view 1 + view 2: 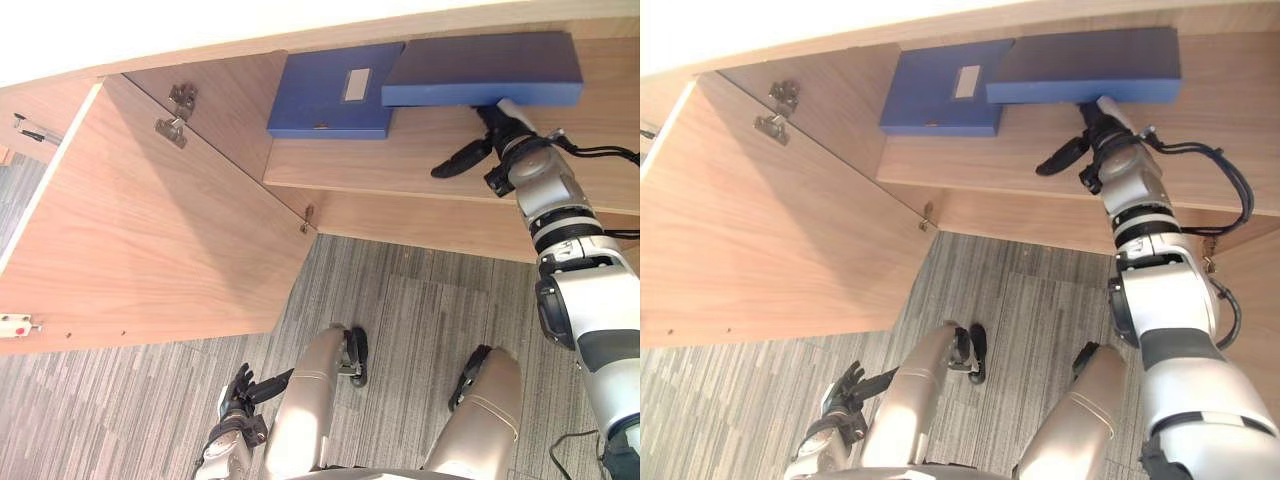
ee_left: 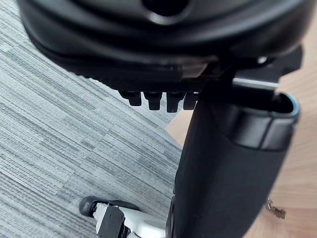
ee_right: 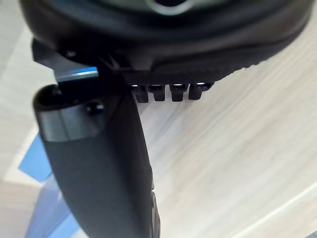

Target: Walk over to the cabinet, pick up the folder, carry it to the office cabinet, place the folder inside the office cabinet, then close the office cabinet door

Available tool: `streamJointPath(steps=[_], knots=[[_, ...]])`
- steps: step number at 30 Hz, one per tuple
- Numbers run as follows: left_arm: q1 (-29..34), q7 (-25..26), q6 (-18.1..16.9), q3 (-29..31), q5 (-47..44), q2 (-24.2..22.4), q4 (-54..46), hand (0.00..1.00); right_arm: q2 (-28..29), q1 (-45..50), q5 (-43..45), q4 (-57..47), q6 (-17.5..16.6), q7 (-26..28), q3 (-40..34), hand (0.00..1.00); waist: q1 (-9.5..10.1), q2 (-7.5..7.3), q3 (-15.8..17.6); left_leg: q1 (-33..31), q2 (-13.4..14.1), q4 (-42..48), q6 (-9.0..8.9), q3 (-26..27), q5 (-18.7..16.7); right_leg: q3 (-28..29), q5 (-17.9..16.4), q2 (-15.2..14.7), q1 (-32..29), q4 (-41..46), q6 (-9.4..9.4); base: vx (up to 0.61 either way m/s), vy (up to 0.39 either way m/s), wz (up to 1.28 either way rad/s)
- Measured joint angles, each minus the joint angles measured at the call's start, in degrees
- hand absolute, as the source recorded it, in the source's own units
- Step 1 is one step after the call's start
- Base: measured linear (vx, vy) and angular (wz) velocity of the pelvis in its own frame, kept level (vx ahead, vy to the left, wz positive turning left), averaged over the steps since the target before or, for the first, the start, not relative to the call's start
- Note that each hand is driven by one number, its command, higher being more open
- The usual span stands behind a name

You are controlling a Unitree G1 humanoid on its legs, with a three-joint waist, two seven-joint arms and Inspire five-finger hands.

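A dark blue folder (image 1: 480, 66) lies on the wooden shelf (image 1: 400, 165) of the open office cabinet, its left end overlapping a second, lighter blue folder (image 1: 325, 95) with a grey label. My right hand (image 1: 492, 135) reaches up to the near edge of the dark folder. Its thumb is stretched out to the left and its fingers point at the folder's edge. I cannot tell whether they touch. A blue folder corner (image 3: 37, 158) shows past the thumb in the right wrist view. My left hand (image 1: 238, 392) hangs low over the carpet, fingers relaxed.
The cabinet door (image 1: 150, 230) stands swung wide open to the left, with metal hinges (image 1: 178, 115) on its inner face. The cabinet's lower front panel (image 1: 420, 225) runs below the shelf. Grey striped carpet (image 1: 400, 320) covers the floor.
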Motion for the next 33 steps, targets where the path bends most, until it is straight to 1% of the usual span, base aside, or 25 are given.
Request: streamJointPath(steps=[2,3,5,7,8,9,12,15,19,22,25,27,28,30,32,33], knots=[[0.0,-0.64,0.45,-0.43,0.21,0.41,-0.29,1.0,-0.44,2.07,-3.61,-1.25,-1.27,0.64,0.81,1.0,-0.03,-0.34,-0.11,0.67,0.15,-0.32,0.07,0.62,0.04,0.02,0.28,-0.1,0.82,-0.8,0.27,0.07,0.019,-0.02],[0.03,-0.68,0.75,-1.49,0.2,0.81,-0.73,1.0,-1.11,4.54,-7.02,-2.35,-2.04,0.84,0.77,1.0,0.07,-0.45,-0.12,1.97,0.16,-1.07,0.11,1.57,0.06,0.02,0.49,-0.44,2.06,-1.65,0.65,0.06,0.019,0.01],[0.24,-1.03,1.16,-2.07,0.21,1.02,-1.42,1.0,-1.14,7.05,-11.52,-3.24,-2.76,0.96,0.8,1.0,0.18,-0.68,-0.24,3.16,-0.01,-1.94,0.14,2.48,0.08,0.14,0.74,-0.89,3.14,-2.44,1.08,0.08,0.028,0.01],[0.29,-1.2,1.55,-2.44,0.22,1.21,-1.61,1.0,-0.64,10.46,-19.18,-4.75,-3.35,0.91,0.68,1.0,0.25,-0.98,-0.38,5.09,-0.25,-3.6,0.37,3.51,0.21,0.25,1.26,-1.17,4.75,-4.0,1.69,0.09,0.027,-0.03],[0.29,-1.21,1.59,-2.48,0.25,1.21,-1.61,1.0,-0.5,11.33,-20.75,-5.18,-3.44,0.9,0.44,1.0,0.23,-1.01,-0.37,5.7,-0.36,-4.08,0.45,3.58,0.26,0.17,1.38,-1.21,5.29,-4.48,1.79,0.11,0.019,-0.08],[0.38,-1.22,1.67,-2.51,0.3,1.22,-1.6,1.0,0.65,13.7,-24.33,-5.61,-3.77,0.74,-1.54,1.0,0.28,-1.21,-0.45,7.48,-0.52,-5.28,0.56,3.85,0.32,-0.04,1.7,-1.19,6.96,-5.69,2.12,0.08,0.01,-0.07],[0.52,-1.24,1.73,-2.55,0.57,1.23,-1.54,1.0,2.74,18.27,-28.87,-6.65,-3.97,0.1,-4.31,1.0,0.16,-1.72,-0.72,10.98,-0.98,-8.15,0.91,4.33,0.69,-0.42,2.42,-1.11,10.17,-8.39,2.64,0.11,0.004,-0.11],[0.51,-1.32,1.68,-2.61,2.67,1.25,-1.26,1.0,4.73,22.27,-32.92,-7.44,-4.09,-0.31,-7.11,1.0,-0.24,-2.07,-0.93,14.65,-1.26,-11.14,0.71,4.47,1.11,-1.6,3.56,-0.82,14.23,-11.95,3.29,0.12,0.014,-0.08],[0.36,-1.69,1.68,-2.61,3.22,1.54,-0.69,1.0,6.72,26.25,-33.03,-7.74,-4.08,-0.34,-9.59,1.0,-0.16,-2.94,-1.35,19.13,-1.25,-15.15,0.61,5.1,1.78,-2.55,5.56,0.37,19.15,-17.32,4.08,0.11,0.026,-0.14],[0.12,-1.72,1.64,-3.49,4.66,2.13,0.13,1.0,8.09,28.57,-33.02,-7.45,-4.0,-0.33,-10.96,1.0,-0.15,-3.39,-1.6,22.45,-0.99,-18.23,0.66,5.15,2.5,-3.79,7.2,1.56,23.11,-21.64,4.28,0.1,0.002,-0.11],[0.09,-1.8,1.67,-4.7,4.82,3.03,1.14,1.0,10.49,30.03,-32.96,-5.71,-3.39,-0.3,-11.9,1.0,-0.19,-4.05,-2.59,25.89,-0.31,-22.28,0.43,5.35,3.61,-5.04,9.35,3.47,27.08,-26.99,4.29,0.1,-0.01,-0.15],[0.08,-1.82,1.76,-4.77,4.99,3.43,2.08,1.0,12.39,31.69,-32.84,-3.9,-2.94,-0.06,-12.55,1.0,-0.1,-4.86,-4.01,28.45,0.34,-25.71,0.19,5.29,4.71,-6.37,10.97,5.21,30.22,-31.49,4.14,0.11,-0.016,-0.1],[0.07,-1.83,1.76,-4.77,5.26,3.5,2.47,1.0,12.75,31.92,-32.72,-3.2,-2.94,-0.02,-12.55,1.0,-0.03,-4.97,-4.33,29.17,0.61,-26.58,-0.01,5.3,4.96,-6.61,11.52,5.82,31.08,-32.75,4.1,0.12,-0.029,-0.14],[0.14,-2.11,2.18,-4.71,7.14,3.84,3.88,1.0,13.64,33.28,-30.74,-0.85,-2.92,1.22,-12.57,1.0,-0.09,-5.58,-6.45,31.8,1.3,-30.16,-1.64,5.26,6.12,-7.48,13.87,7.86,34.23,-38.26,3.97,0.12,-0.032,-0.19],[0.42,-2.39,2.54,-4.62,7.82,3.92,4.74,1.0,13.94,34.04,-28.36,1.22,-2.93,1.62,-12.58,1.0,-0.1,-5.69,-7.72,33.7,1.99,-32.51,-1.57,5.32,6.64,-7.76,16.0,9.72,36.65,-42.58,3.85,0.1,-0.024,-0.26],[0.51,-2.44,2.76,-4.59,8.83,4.09,5.27,1.0,14.04,34.51,-25.71,2.64,-2.94,1.94,-12.59,1.0,-0.15,-5.99,-8.55,35.25,2.31,-34.7,-1.33,5.53,7.16,-7.7,17.77,10.98,38.29,-46.14,3.77,0.1,-0.007,-0.36]])
